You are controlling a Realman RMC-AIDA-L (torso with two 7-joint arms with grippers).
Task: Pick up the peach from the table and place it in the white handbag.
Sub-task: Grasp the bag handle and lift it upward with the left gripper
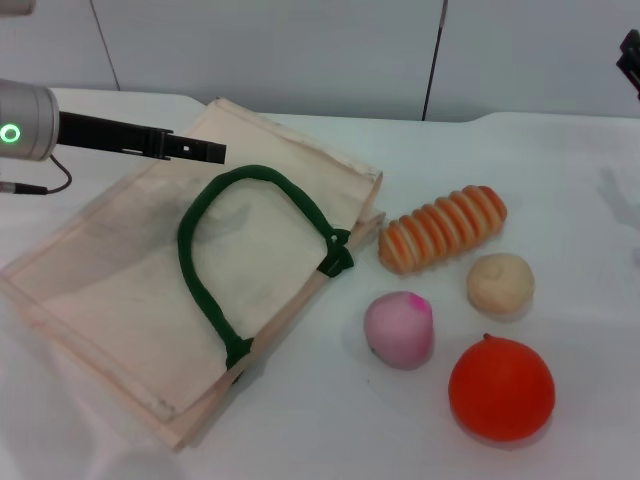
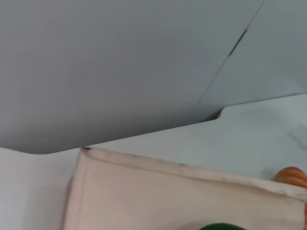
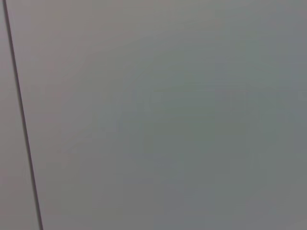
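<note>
Nearest the robot, an orange-red ball (image 1: 501, 388) is seen on the white table (image 1: 560, 180), and just beyond it to the left the peach (image 1: 399, 328) rests on the tabletop, its magenta tip turned up and to the right; it is touched by no gripper. Beside the peach, farther to the right, a beige round bun (image 1: 500, 283) is set, and behind both a striped orange-and-cream bread roll (image 1: 443, 228) is laid at a slant. The white handbag (image 1: 120, 270) is spread flat on the left half of the table, close beside the peach but apart from it, with a dark green rope handle (image 1: 215, 245) looped across its upper face. Over the bag's far left corner the left gripper (image 1: 205, 151) is held out level from the silver wrist, pointing to the right and clear of the cloth; its dark fingers are wide open with nothing between them. At the far right edge only a dark fragment of the right gripper (image 1: 630, 58) is shown, raised well above the table; how its jaws stand cannot be told.
</note>
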